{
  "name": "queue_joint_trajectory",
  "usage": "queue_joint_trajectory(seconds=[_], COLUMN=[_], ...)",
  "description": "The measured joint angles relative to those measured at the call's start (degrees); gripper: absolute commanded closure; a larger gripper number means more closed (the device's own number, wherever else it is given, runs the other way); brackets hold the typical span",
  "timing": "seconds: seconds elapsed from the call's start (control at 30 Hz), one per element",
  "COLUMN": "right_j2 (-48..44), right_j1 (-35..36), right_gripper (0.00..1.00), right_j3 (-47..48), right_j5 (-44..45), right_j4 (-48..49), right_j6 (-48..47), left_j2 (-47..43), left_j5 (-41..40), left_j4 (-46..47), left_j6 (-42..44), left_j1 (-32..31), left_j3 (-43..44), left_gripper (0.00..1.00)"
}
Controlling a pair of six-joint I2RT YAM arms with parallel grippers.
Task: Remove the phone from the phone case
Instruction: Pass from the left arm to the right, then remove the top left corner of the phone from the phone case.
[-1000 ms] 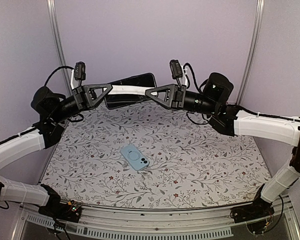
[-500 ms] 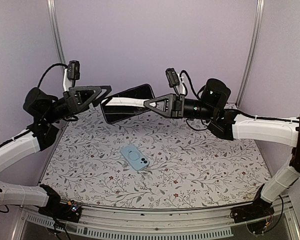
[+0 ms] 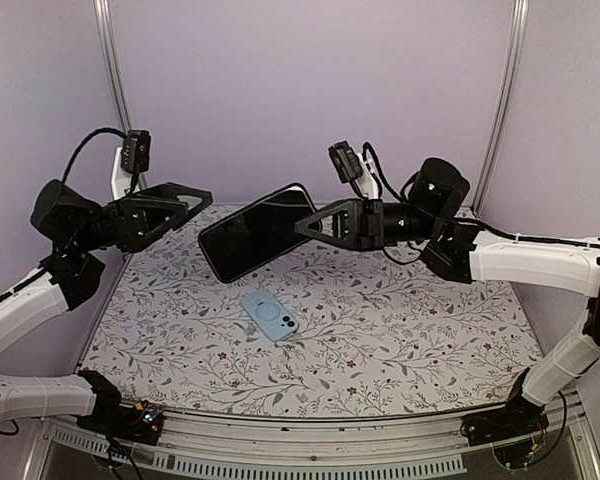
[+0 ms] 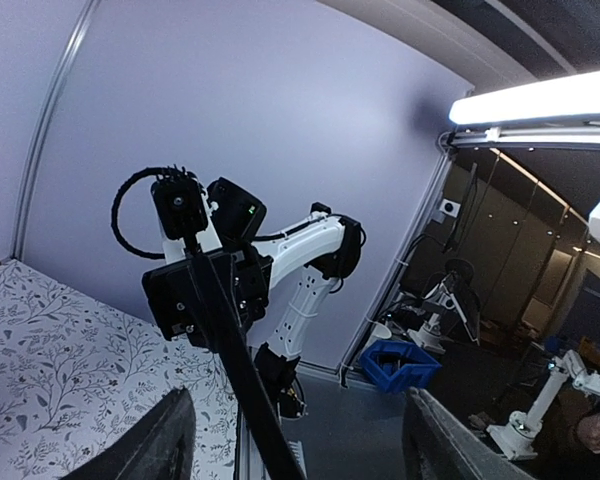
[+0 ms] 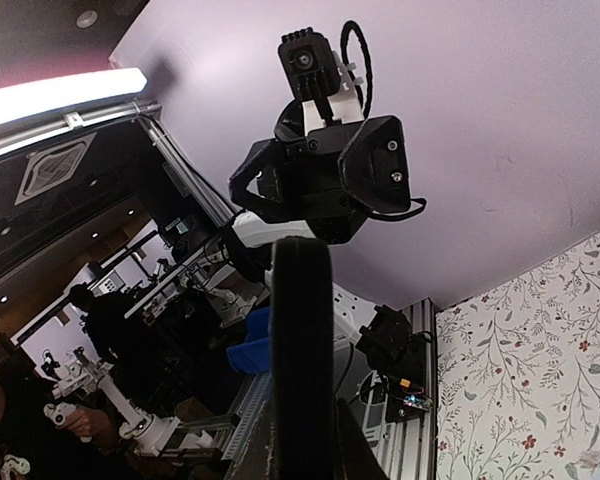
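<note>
Phone (image 3: 257, 232) (screen dark) sits pinched in the right claw (image 3: 302, 228), phone case (image 3: 271, 314) below it. Left claw (image 3: 202, 198) gapes, empty.

Glossy black phone (image 3: 257, 233); matt lt-blue plastic case (image 3: 271, 315); matt floral-print tbl cover (image 3: 410, 320)

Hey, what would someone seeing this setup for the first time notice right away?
The black phone hangs tilted in the air above the table, clamped at one end by the right gripper. Just to its left, the left gripper stands open, apart from the phone. Below them, the light-blue phone case lies flat near the middle of the floral tabletop.
</note>
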Motion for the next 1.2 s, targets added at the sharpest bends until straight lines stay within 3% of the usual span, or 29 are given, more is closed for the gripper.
queue_joint_trajectory(seconds=[0.33, 0.8, 1.03, 1.2], right_j2=[-2.2, -2.0, -1.8, -1.8], right_j1=[0.3, 0.3, 0.2, 0.2], right_gripper=[1.0, 1.0, 1.0, 1.0], right_j3=[-0.2, 2.0, 2.5, 2.5], right_j5=[-3.4, -4.7, -5.0, -5.6], right_j4=[-1.1, -4.2, -6.1, -6.9], right_j6=[-3.9, -6.8, -8.4, -9.2], left_j2=[0.7, 1.3, 1.3, 1.3], left_j5=[6.6, 11.0, 12.5, 13.5], left_j4=[-2.0, -8.9, -9.8, -10.1], left_j6=[2.8, 8.7, 10.2, 10.6], left_j1=[-0.3, -2.5, -2.8, -3.3], left_j3=[-0.7, 0.5, 0.6, 0.6], left_gripper=[0.47, 0.52, 0.65, 0.66])
